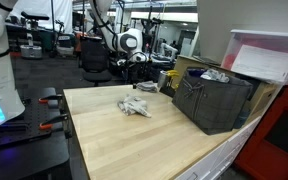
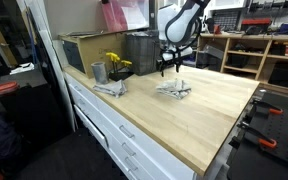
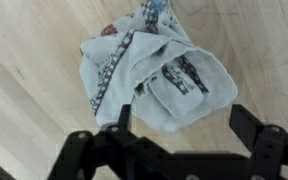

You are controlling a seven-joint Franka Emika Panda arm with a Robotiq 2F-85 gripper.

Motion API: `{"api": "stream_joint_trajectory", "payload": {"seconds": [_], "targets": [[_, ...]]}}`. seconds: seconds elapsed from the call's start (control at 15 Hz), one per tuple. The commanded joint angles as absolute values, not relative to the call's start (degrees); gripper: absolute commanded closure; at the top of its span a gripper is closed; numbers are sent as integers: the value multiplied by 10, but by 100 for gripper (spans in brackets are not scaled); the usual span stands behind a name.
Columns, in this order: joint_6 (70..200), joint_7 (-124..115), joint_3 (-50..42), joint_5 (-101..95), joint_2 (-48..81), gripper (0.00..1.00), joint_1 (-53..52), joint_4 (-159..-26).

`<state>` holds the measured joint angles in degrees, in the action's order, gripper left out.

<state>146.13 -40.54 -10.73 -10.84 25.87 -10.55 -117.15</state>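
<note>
A wooden bench (image 1: 104, 140) stands in a busy workshop. The crumpled cloth (image 3: 149, 75) lies near its middle. The tool (image 3: 181, 118) hangs just above it, wide open and empty. No grab yet.

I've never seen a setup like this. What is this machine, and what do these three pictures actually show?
This is a single robot arm working at a wooden table. Two pictures come from cameras standing around the room. The third comes from a camera on the arm's wrist, looking down past its claw. The claw has two dark fingers, spread open, and it holds nothing. It hovers above a crumpled pale cloth with a dark patterned border, which lies on the table. In an exterior view, a second crumpled cloth lies nearer the table's edge, close to a grey cup. A dark crate also stands on the table.
</note>
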Motion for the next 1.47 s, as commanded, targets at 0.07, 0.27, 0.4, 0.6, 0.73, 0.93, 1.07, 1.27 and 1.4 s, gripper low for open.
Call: {"api": "stream_joint_trajectory", "payload": {"seconds": [0.07, 0.27, 0.4, 0.6, 0.73, 0.93, 1.07, 1.27, 1.4], "targets": [[1473, -434, -121, -101, 225, 0, -85, -1184], [1459, -502, -156, -111, 253, 0, -80, -1165], [1454, -548, -181, -129, 274, 25, -81, -1157], [1438, -618, -217, -171, 304, 42, -95, -1147], [1428, -624, -206, -171, 319, 58, -85, -1145], [1422, -599, -175, -142, 331, 80, -69, -1144], [1409, -583, -152, -110, 334, 95, -55, -1140], [1398, -564, -122, -65, 334, 100, -39, -1132], [1402, -550, -107, -39, 338, 100, -29, -1123]]}}
